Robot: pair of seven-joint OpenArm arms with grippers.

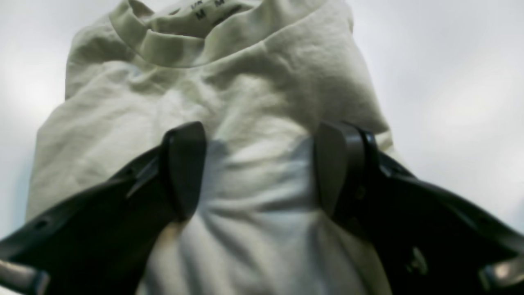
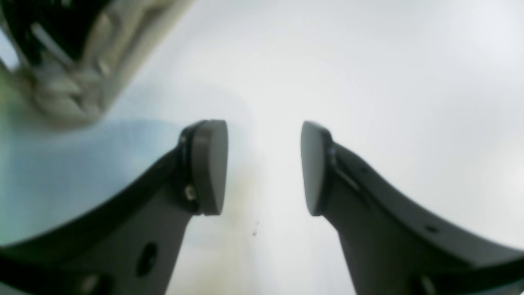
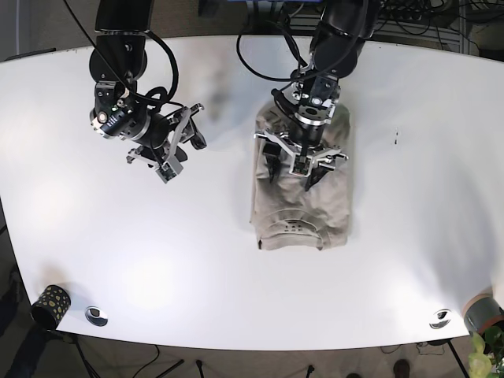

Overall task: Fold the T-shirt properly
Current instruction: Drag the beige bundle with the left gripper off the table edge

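Base view first: the T-shirt (image 3: 301, 193) sits a bit right of centre on the white table (image 3: 409, 252), folded into a narrow upright rectangle with the collar (image 3: 290, 228) at the lower end of the frame. The left gripper (image 3: 303, 167) hangs right over the middle of the shirt with its fingers spread apart, nothing pinched between them. Whether the tips actually touch the cloth, I can't tell from up here.

Left wrist view backs that up: the two dark pads (image 1: 184, 168) stand wide apart with pale wrinkly fabric filling the gap, and the collar (image 1: 163, 43) is up at the top of the frame with a printed "M" size label (image 1: 200, 14) inside the neck.

Over at the upper left of the base frame, the right gripper (image 3: 185, 142) is well apart from the shirt, above bare table. Its wrist view shows the fingers (image 2: 208, 166) spread too, holding nothing, just blurry white table below and a smeared bit of the shirt (image 2: 73, 98) in the upper left corner.
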